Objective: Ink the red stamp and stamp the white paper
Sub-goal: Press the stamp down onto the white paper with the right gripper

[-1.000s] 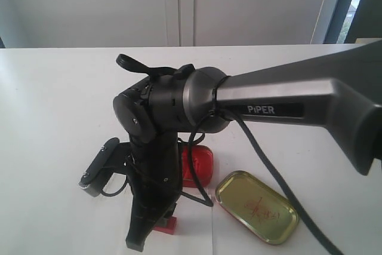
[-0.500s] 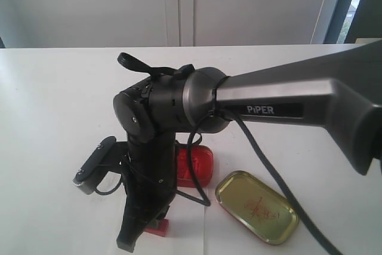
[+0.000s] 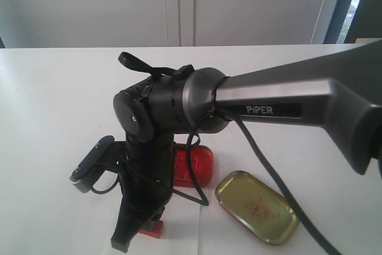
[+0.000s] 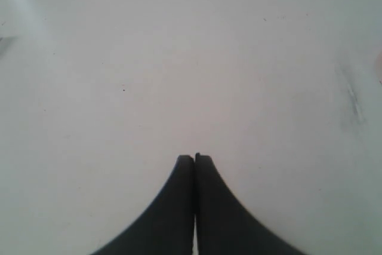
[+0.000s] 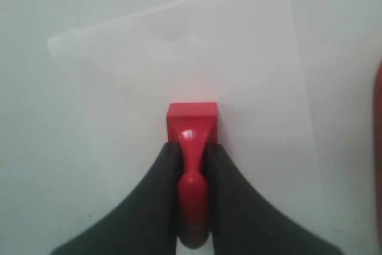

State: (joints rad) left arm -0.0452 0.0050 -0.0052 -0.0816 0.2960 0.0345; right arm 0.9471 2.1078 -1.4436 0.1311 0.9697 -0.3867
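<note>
Right gripper (image 5: 192,148): clamped on the knob handle of the red stamp (image 5: 191,120), with its square base pointed down at the sheet.
Where the stamp is: over the white paper (image 5: 179,58), inside the sheet's edges. It is not clear from these views whether the base is touching the paper.
Left gripper (image 4: 194,158): clenched on nothing, over bare desk (image 3: 54,100).
Risk, smear: the sheet looks thin and lies loose on the desk. Any sideways drag while the base is down would probably slide the paper or blur the print.
Risk, partial print: the grip is on the narrow handle alone. If the stamp rocks between the fingers, one edge of the base may land first and leave a faint corner.
Risk, lift-off: wet ink could make the paper cling and rise with the stamp, and nothing is pinning the sheet down.
Count, stamps: one.
Count, paper sheets: one, with no print visible on the exposed part.
Count, tins: one red ink tin (image 3: 194,165), beside the arm.
Count, lids: one gold lid (image 3: 256,206), lying open side up with red marks inside.
Count, grippers: two.
</note>
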